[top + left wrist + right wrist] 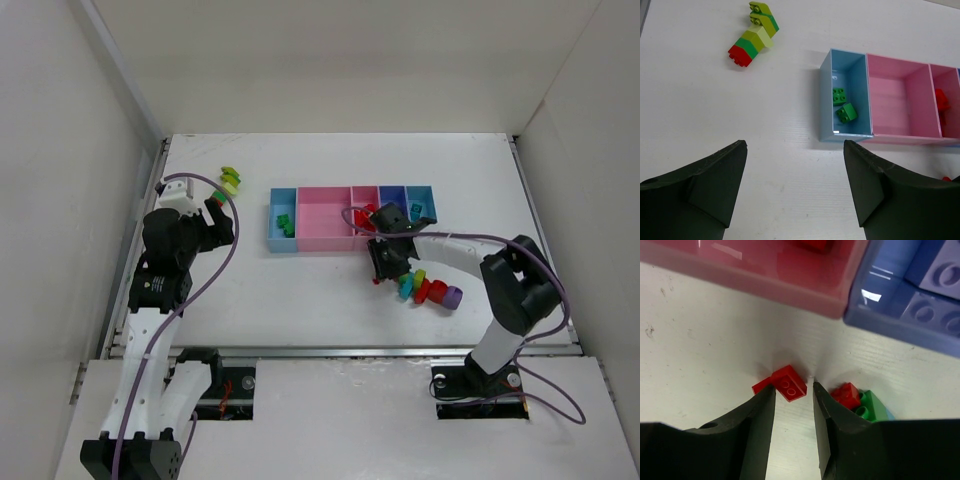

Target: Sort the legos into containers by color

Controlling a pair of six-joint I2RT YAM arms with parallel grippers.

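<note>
- The white table [300,300] sits inside a white enclosure, with plain walls [340,60] on the left, far and right sides. A metal rail [340,351] runs along its near edge.
- The containers [325,240] form a joined row at mid-table: light blue, wide pink, narrow pink, purple-blue, then light blue.
- The leftmost light blue tray [860,80] holds two green bricks [846,112]. The wide pink tray [895,100] shows only its bare floor.
- Red bricks [362,215] lie in the narrow pink tray, and the purple-blue tray [890,315] holds purple ones [935,277].
- A chain of yellow-green, green and red bricks [754,37] lies on the far left of the table, well apart from the trays.
- A loose pile [428,288] of teal, yellow-green, red and purple legos lies near the trays on the right.
- The left gripper [795,165] hangs above bare table with its fingers spread wide and nothing between them.
- The right gripper [794,405] is low over the table just near of the pink and purple-blue trays. Its fingers stand a narrow gap apart and straddle the near corner of a single red brick [788,383], not pinching it.
</note>
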